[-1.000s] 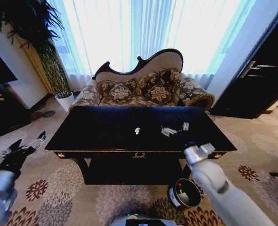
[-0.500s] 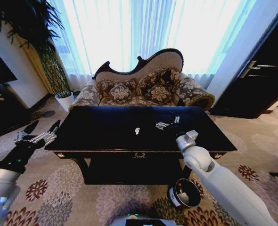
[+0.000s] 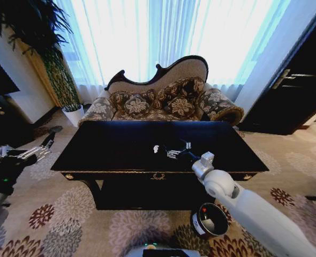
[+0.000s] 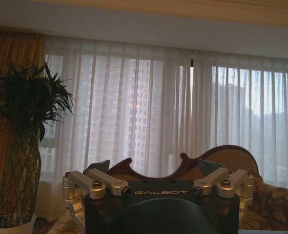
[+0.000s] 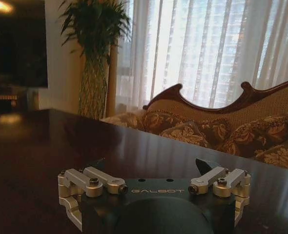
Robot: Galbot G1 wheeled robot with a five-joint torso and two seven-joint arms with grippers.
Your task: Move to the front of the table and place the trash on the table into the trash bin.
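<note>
Leftward across the counter goes my right end effector since a second ago, fingers spread open, now low over the glossy black top just beside the trash, a small white scrap near the middle. My left end effector hangs off the counter's left end, released too. Trash bin sits on the carpet by the counter's front right leg.
</note>
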